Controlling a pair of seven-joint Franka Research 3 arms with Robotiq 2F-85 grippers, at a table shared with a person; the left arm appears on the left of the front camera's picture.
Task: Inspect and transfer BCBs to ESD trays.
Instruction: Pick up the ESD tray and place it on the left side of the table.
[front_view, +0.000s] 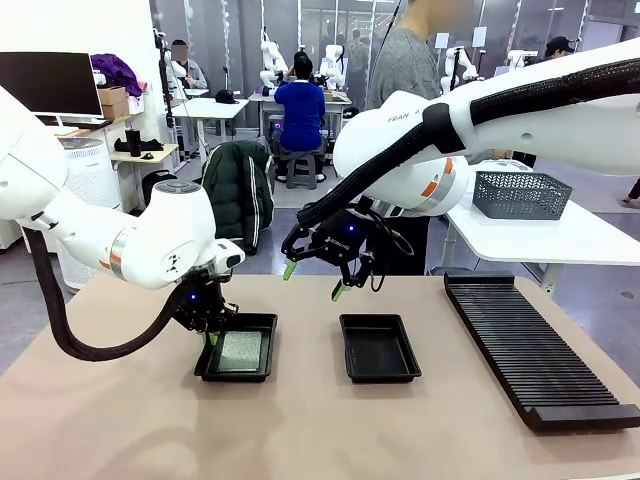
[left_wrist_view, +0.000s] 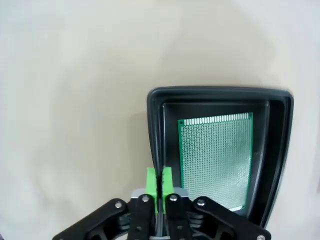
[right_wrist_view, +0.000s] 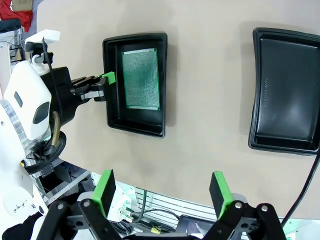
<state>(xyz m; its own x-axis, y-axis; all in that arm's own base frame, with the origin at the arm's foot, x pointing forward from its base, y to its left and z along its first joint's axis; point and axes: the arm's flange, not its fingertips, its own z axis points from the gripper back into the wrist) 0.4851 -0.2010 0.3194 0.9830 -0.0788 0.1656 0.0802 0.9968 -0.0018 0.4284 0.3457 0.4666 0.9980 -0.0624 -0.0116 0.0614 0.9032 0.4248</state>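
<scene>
Left wrist view shows the left gripper (left_wrist_view: 159, 181) with its fingers pressed together, green pads touching, right at the rim of the left ESD tray (left_wrist_view: 220, 93). A green BCB (left_wrist_view: 215, 160) lies flat on that tray's floor. Front view shows the right gripper (front_view: 313, 281) hanging above the worktop (front_view: 330, 430), fingers spread wide and holding nothing, to the left of the right ESD tray (front_view: 380, 350).

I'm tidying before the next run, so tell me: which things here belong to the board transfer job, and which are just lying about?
In the job:
BCB, lying in the left ESD tray
right ESD tray, empty
left gripper, shut on the left ESD tray's rim
right gripper, open, holding nothing
long black ribbed rack

Lying about:
grey mesh basket
</scene>
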